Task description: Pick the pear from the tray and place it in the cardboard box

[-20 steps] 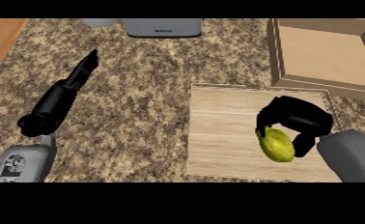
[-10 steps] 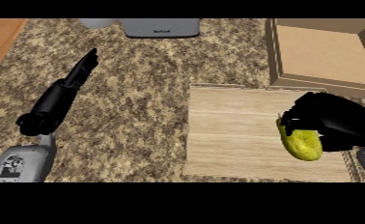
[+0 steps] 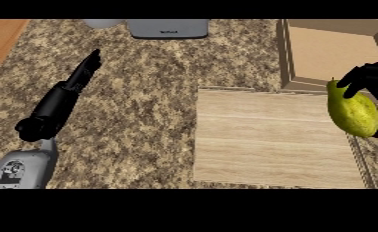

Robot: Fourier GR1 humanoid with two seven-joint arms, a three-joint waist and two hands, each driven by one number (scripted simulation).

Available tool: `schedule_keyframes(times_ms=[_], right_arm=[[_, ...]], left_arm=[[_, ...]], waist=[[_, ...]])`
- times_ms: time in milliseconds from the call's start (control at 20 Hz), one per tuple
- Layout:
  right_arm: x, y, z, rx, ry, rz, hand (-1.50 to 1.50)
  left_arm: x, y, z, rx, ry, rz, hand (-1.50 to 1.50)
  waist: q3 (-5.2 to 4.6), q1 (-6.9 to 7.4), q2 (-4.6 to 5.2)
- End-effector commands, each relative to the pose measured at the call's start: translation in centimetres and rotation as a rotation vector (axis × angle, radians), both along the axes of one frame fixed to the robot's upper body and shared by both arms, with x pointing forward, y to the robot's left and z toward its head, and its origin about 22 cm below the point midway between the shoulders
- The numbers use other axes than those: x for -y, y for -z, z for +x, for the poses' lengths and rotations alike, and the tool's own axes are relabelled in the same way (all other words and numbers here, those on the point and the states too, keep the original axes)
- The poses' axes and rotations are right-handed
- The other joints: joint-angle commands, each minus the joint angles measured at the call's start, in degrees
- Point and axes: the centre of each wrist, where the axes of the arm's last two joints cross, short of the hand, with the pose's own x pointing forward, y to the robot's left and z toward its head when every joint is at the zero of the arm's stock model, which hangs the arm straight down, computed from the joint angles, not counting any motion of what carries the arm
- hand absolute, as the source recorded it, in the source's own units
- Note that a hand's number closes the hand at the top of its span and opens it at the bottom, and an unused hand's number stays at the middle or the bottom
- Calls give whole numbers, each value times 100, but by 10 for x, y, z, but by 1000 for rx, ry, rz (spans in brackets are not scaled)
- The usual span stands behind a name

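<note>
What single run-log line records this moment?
stage: carrying | right hand: shut on pear, above tray edge | cardboard box: empty | left hand: open, resting

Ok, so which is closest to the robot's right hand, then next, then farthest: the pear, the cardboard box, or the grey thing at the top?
In the head view, from the right hand:
1. The pear, held in that hand at the right edge, over the wooden tray.
2. The cardboard box, just beyond, upper right.
3. The grey thing, top middle, farthest.

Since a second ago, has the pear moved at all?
Yes. The pear, held in the right hand, has gone up and right, from over the tray toward the cardboard box.
</note>
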Motion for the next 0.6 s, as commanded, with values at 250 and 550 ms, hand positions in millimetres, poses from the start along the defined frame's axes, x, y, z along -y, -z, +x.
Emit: schedule_keyframes(times_ms=[250, 550], right_arm=[[39, -56, 55, -71, 284, 180, 150], [59, -54, 86, -12, 398, 7, 150]], left_arm=[[7, -2, 11, -1, 46, -6, 0], [14, 0, 14, 14, 38, -5, 0]], waist=[[5, 159, 46], [10, 265, 93]])
